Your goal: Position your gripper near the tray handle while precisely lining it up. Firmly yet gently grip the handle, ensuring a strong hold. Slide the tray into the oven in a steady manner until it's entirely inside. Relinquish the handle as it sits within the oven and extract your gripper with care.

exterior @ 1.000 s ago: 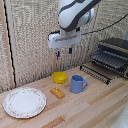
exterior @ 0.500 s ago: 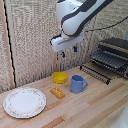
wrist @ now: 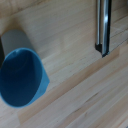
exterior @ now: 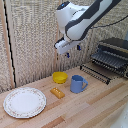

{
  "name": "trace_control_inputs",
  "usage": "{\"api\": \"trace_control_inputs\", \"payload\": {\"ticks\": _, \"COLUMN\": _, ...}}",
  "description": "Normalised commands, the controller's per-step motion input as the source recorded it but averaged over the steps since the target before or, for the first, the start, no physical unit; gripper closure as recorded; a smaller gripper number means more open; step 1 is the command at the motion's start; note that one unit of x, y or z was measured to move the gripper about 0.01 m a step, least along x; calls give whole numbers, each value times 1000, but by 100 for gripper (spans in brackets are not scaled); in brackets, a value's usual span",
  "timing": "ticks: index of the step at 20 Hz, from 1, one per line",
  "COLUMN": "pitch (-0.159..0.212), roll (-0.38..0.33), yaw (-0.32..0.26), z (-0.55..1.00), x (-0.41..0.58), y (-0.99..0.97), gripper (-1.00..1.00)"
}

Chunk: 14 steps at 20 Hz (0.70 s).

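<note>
Outside, my fingers (exterior: 67, 53) hang high above the blue mug (exterior: 77, 83), well apart from the tray (exterior: 106, 63) that juts from the oven (exterior: 116, 47) at the exterior view's right; they are spread wide. At the wrist, the mug (wrist: 22, 77) stands on the tabletop (wrist: 75, 60), the tray handle (wrist: 103, 25) apart from it.

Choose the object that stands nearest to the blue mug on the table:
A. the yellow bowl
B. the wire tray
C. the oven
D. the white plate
A: in the exterior view, the yellow bowl sits just beside the blue mug, closer than the plate, tray or oven.
</note>
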Motion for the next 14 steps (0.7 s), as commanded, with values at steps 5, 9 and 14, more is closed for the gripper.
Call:
{"api": "trace_control_inputs", "payload": {"ticks": 5, "pitch": -13, "roll": -286, "yaw": 161, "z": -81, "x": 0, "y": -339, "gripper": -100}}
{"api": "trace_control_inputs", "payload": {"ticks": 9, "pitch": -16, "roll": -297, "yaw": 142, "z": -91, "x": 0, "y": -386, "gripper": -100}}
{"api": "trace_control_inputs", "payload": {"ticks": 14, "pitch": 0, "roll": -284, "yaw": 134, "z": -157, "x": 2, "y": -423, "gripper": -100}}
